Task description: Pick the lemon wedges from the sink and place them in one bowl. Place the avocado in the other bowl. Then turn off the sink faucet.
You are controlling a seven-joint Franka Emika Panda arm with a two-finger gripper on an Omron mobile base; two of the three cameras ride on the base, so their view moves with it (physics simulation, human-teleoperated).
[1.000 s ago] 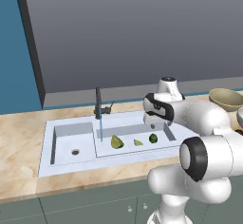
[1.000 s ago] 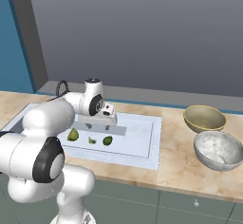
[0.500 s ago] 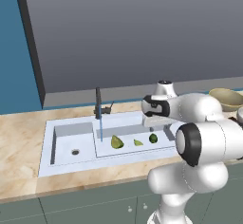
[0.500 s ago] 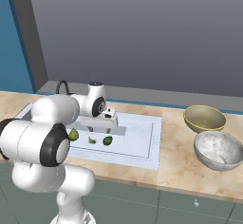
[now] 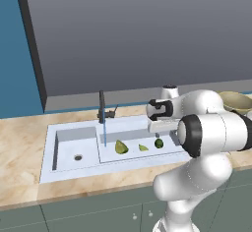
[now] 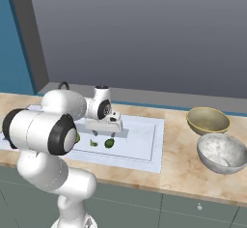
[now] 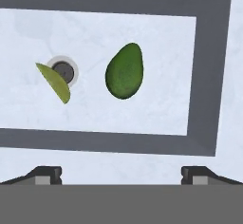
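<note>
The sink (image 5: 49, 169) has a dark upright sink faucet (image 5: 102, 106) with a thin stream of water falling into the long basin. On that basin's floor lie the larger lemon wedge (image 5: 120, 147), the small pale wedge (image 5: 142, 148) and the dark green avocado (image 5: 158, 143). My gripper (image 5: 164, 131) hangs open just above the avocado (image 6: 109, 143), holding nothing. In the hand view the avocado (image 7: 124, 71) lies straight ahead, with the small wedge (image 7: 56, 82) beside the drain hole (image 7: 63, 71) to its left. My fingertips (image 7: 45, 173) stand wide apart. My arm partly hides the larger wedge (image 6: 77, 137).
Two bowls stand on the counter right of the sink: a yellowish one (image 6: 208, 120) further back and a grey one (image 6: 223, 152) nearer the front edge. A grey wall rises behind the counter. The small square basin (image 5: 76, 152) lies at the left.
My arm's elbow has risen and swung while the hand stays nearly in place over the long basin. The jaws stay open and the fruit has not moved.
</note>
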